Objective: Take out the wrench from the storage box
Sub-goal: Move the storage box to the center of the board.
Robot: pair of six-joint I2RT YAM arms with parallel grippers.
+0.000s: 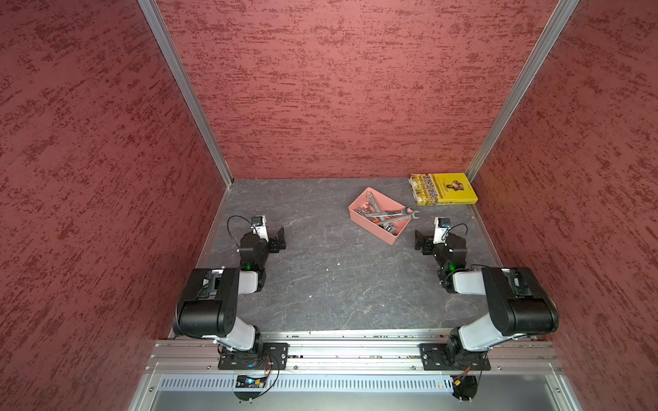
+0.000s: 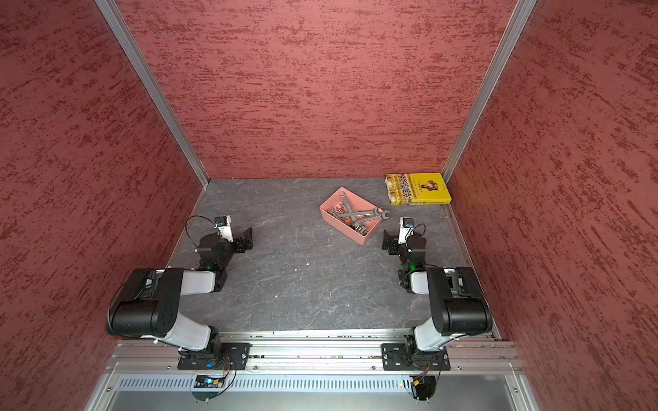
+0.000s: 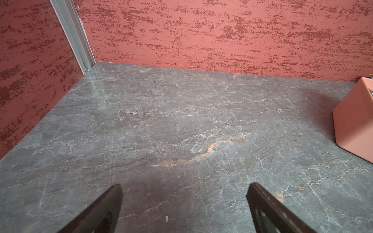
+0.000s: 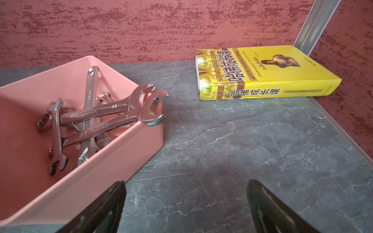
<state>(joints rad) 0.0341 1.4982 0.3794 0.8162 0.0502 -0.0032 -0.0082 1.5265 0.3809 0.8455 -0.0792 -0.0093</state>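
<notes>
Salmon-pink storage box [image 1: 386, 200] is seen right of centre in a top view, wrenches [image 1: 382, 215] piled inside — left gripper [image 1: 281, 239] and right gripper [image 1: 420, 242] are spread wide, nothing held.

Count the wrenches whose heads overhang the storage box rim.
2, side by side over the storage box corner nearest the yellow book: outer wrench, inner wrench. Pile may hide more.

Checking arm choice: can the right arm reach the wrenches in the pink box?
Probably yes: the right tool is open beside the lidless storage box, only table between them, and the wrenches lie exposed, two heads overhanging the rim.
</notes>
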